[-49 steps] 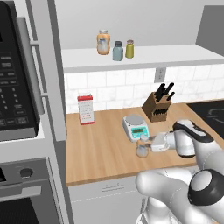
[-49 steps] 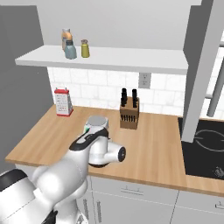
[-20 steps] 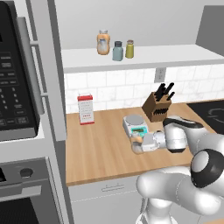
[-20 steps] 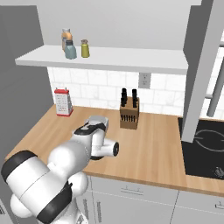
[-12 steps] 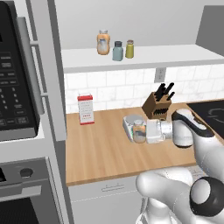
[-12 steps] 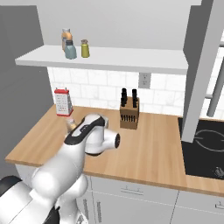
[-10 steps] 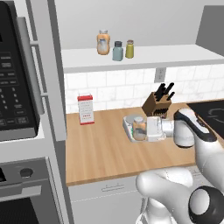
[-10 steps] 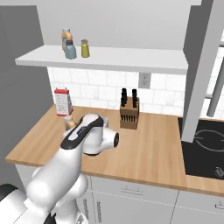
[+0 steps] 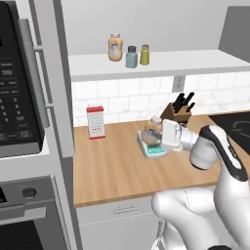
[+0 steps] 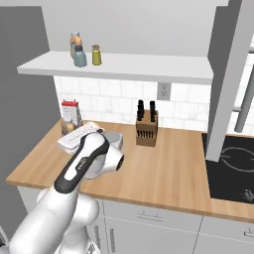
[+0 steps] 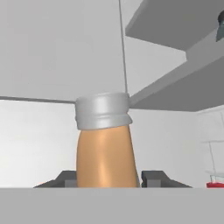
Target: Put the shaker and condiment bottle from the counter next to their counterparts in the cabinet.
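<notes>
counter (image 9: 112, 168): light wood — white tile backsplash (image 9: 122, 102)
cabinet (image 9: 161, 66): white shelf
gripper (image 11: 107, 181): clamped on condiment bottle (image 11: 105, 148)

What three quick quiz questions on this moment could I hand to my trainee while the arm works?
1. True or false: the olive-yellow shaker already stands on the cabinet shelf.
2. What sits between the gripper fingers? A) the knife block B) the condiment bottle C) the red-and-white carton
3. Which shelf item stands between the wider orange bottle and the olive-yellow shaker?

Key
1. True; it stands right beside the grey-teal shaker.
2. B; the condiment bottle rises between the two fingers, with the knife block and the red-and-white carton untouched on the counter.
3. The grey-teal shaker.
</notes>
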You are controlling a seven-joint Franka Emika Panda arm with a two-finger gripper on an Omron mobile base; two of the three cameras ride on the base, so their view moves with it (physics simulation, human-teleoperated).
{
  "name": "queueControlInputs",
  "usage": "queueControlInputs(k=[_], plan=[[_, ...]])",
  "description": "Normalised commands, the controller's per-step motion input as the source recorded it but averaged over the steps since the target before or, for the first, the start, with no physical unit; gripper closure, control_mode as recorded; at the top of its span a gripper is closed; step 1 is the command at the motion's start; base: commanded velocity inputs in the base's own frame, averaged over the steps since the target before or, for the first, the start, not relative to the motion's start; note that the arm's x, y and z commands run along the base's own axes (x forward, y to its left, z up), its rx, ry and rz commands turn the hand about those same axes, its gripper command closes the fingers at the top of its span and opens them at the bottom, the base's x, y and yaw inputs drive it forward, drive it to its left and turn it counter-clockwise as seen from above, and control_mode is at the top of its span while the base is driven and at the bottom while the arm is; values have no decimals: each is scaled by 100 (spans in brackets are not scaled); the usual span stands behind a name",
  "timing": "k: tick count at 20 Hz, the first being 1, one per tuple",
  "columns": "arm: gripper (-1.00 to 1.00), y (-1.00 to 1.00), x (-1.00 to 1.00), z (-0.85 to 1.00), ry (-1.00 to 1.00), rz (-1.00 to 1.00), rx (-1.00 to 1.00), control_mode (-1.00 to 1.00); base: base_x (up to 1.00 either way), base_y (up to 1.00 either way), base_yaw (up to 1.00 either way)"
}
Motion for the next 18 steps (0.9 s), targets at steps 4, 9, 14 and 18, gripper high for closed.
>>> queueControlInputs(k=[4,9,14,18], plan=[[100,14,-18,16,-5,-7,36,-100,0,0,0],[100,33,-27,26,-2,-6,28,-100,0,0,0],[100,43,-53,35,-6,-20,14,-100,0,0,0],[100,53,-49,52,-6,-36,-4,-100,0,0,0]])
